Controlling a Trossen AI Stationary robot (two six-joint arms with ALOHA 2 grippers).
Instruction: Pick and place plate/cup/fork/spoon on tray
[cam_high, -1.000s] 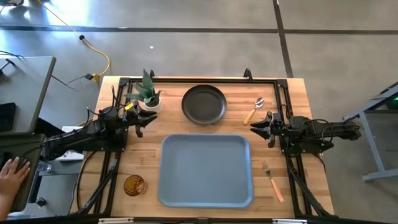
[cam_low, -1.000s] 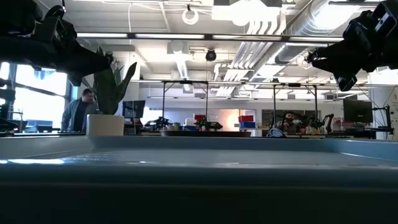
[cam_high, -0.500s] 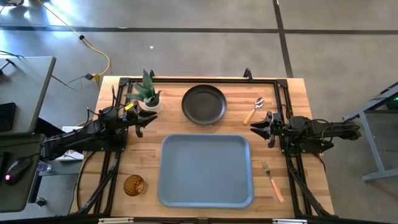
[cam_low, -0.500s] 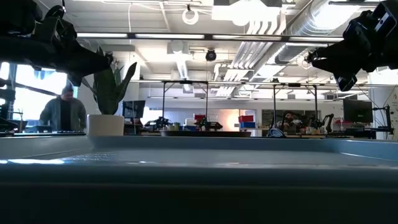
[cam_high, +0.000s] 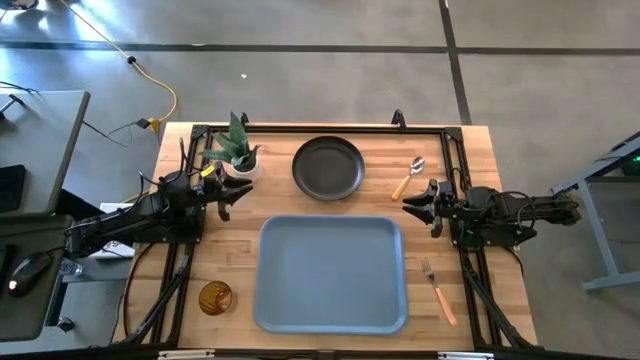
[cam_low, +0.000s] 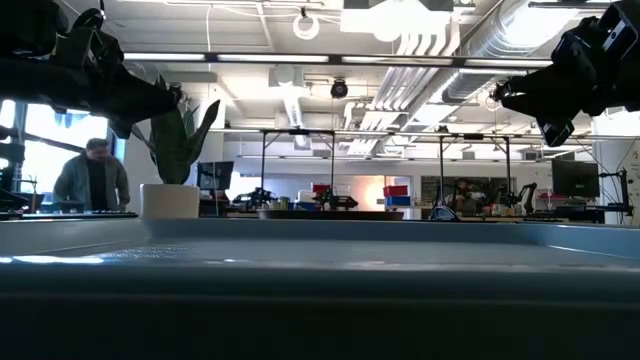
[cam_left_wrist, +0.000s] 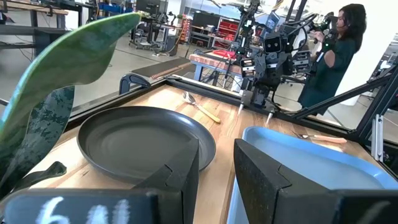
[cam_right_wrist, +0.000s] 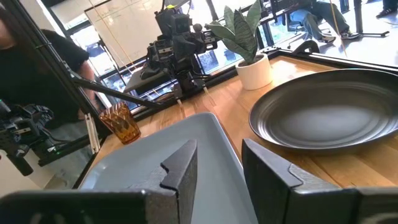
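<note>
The tray (cam_high: 331, 272) lies bare in the middle of the table (cam_high: 470, 155), toward its near edge; the plate (cam_high: 328, 167) sits just beyond the tray's far rim, apart from it; the spoon (cam_high: 408, 178) lies to the plate's right, near the right end effector (cam_high: 412, 203); the fork (cam_high: 438, 289) rests on the wood beside the tray's right edge; the cup (cam_high: 215, 297) stands off the tray's near left corner. The left end effector (cam_high: 239, 190) hovers beside a white pot with a green plant (cam_high: 237, 148), its fingers (cam_left_wrist: 177, 180) parted with nothing between them; the right end effector's fingers (cam_right_wrist: 180, 168) are likewise parted and empty. A person (cam_left_wrist: 336, 56) stands beyond the table.
</note>
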